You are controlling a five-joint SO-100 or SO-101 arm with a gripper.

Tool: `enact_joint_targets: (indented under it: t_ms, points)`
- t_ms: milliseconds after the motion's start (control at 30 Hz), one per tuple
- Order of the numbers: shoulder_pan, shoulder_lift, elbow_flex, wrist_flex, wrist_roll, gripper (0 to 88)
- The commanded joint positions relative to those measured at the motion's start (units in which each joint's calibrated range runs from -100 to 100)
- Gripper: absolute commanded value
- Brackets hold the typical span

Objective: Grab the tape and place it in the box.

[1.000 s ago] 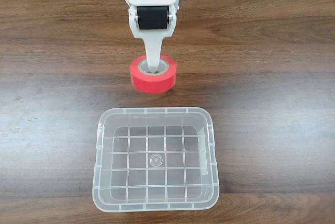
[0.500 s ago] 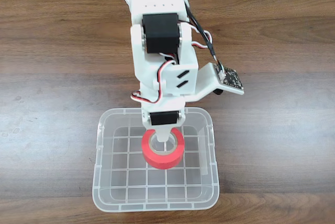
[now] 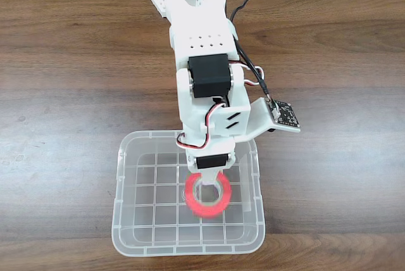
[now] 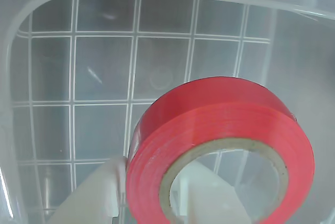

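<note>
Red tape (image 4: 220, 145) is pinched by the fingers (image 4: 152, 192) over the box (image 3: 123, 176), its wall-grip clear only at the wrist.

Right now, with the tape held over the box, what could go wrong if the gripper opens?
1. The tape hangs tilted on the gripper, with one finger through its core. It may land on edge and roll across the ribbed bottom.
2. That finger inside the core could catch the roll and lift it out again when the arm withdraws.
3. In the fixed view the arm reaches over the far rim of the box; going lower might bump and shift the box.
</note>
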Motion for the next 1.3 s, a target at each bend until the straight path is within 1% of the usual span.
enact_joint_targets:
  t_ms: [0,500,700,767,867,1100,1267]
  points:
    - [0.6,-2.8,-5.9,0.2,0.2,14.5]
    - [3.0,-3.6,-6.2,2.3,0.2,14.4]
    - [2.9,-9.0,-6.2,2.5,0.2,14.2]
    - [2.5,-11.7,-6.2,4.3,0.2,10.5]
    - [2.3,-15.1,-6.2,8.4,0.0,0.8]
    - [2.2,-24.1,-6.1,18.6,-0.2,1.3]
    - [2.2,-33.8,-2.9,19.4,0.2,1.3]
